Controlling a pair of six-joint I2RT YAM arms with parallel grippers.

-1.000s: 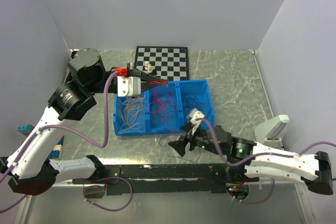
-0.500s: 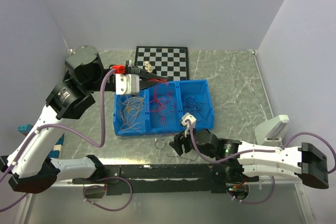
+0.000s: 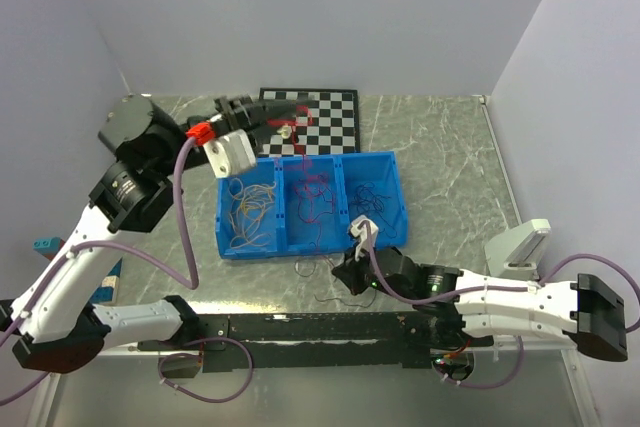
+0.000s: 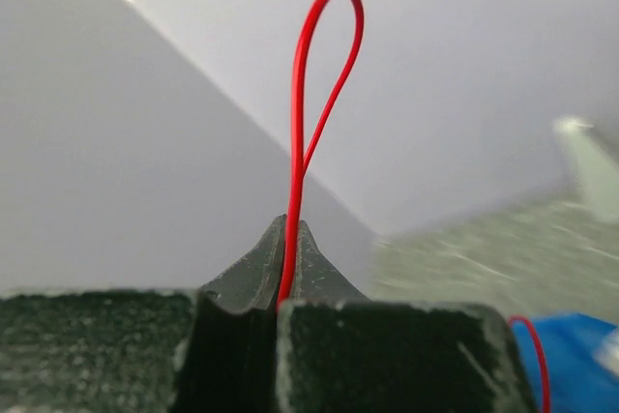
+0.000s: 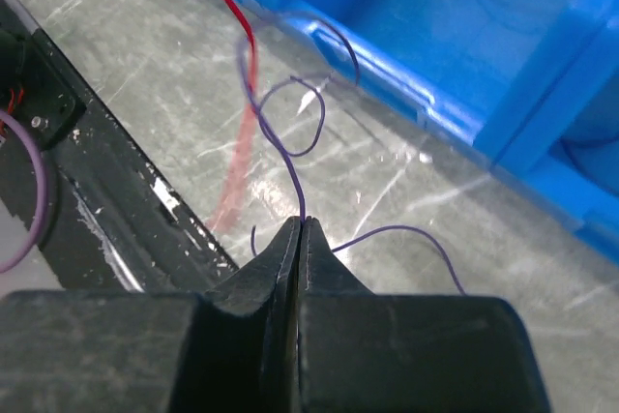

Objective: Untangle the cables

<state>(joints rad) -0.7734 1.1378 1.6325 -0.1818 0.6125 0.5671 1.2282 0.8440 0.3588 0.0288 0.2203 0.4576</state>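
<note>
The cables lie sorted in a blue tray [image 3: 225,247]: yellow-orange ones [image 3: 250,215] on the left, red ones [image 3: 315,197] in the middle, dark purple ones [image 3: 372,195] on the right. My left gripper [image 3: 285,117] is raised over the chessboard, blurred. In the left wrist view my left gripper [image 4: 290,224] is shut on a thin red cable [image 4: 300,123] that loops upward from the tips. My right gripper [image 3: 345,272] is low on the table just in front of the tray. Seen from its wrist, my right gripper [image 5: 300,222] is shut on a purple cable [image 5: 280,147]. A red strand [image 5: 232,9] crosses above that cable.
A chessboard [image 3: 325,119] with a few small pieces [image 3: 286,130] lies behind the tray. The tray's front wall [image 5: 455,113] is just beyond my right fingertips. A black rail [image 3: 300,327] runs along the near edge. A white block [image 3: 520,242] sits at the right, a teal one [image 3: 42,245] at the left.
My right gripper was open; it came down in front of the tray and closed on the purple cable. My left gripper rose and swung back over the chessboard with the red cable.
</note>
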